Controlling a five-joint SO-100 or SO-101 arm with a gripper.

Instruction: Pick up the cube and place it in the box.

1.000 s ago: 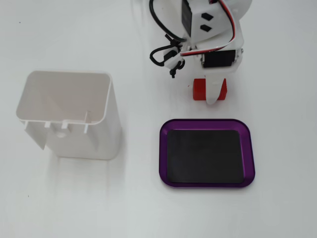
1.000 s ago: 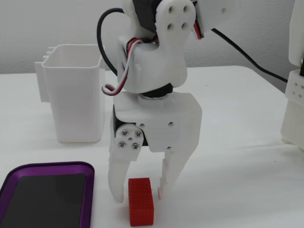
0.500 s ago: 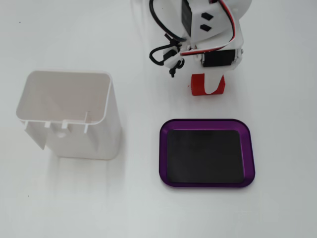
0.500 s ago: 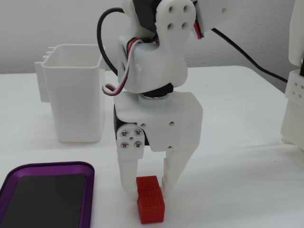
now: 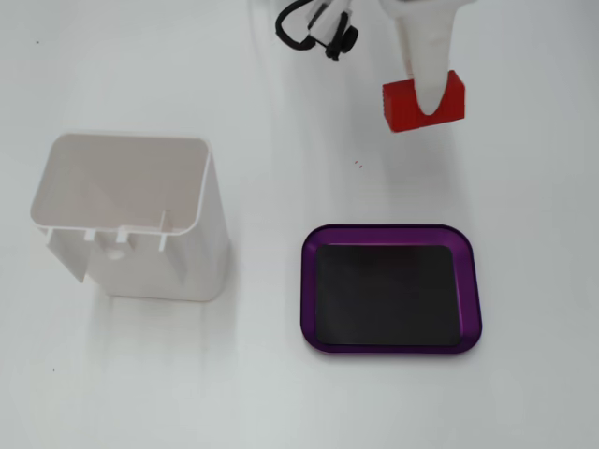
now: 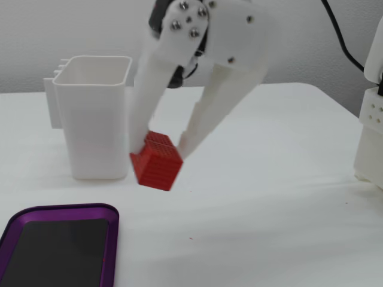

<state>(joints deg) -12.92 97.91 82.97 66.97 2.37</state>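
The cube is a small red bumpy block at the top right of a fixed view, above the box. My white gripper comes down from the top edge and is shut on it. One finger covers the cube's middle. In the other fixed view the two fingers clamp the cube from both sides; my gripper holds it tilted, low over the table. The box is a shallow purple-rimmed tray with a black inside, empty. It also shows at the bottom left of the other fixed view, to the left of the cube and lower.
A tall white open-topped container stands to the left of the tray; in the other fixed view it is just left of the gripper. Black cables hang by the arm. A white structure stands at the right edge.
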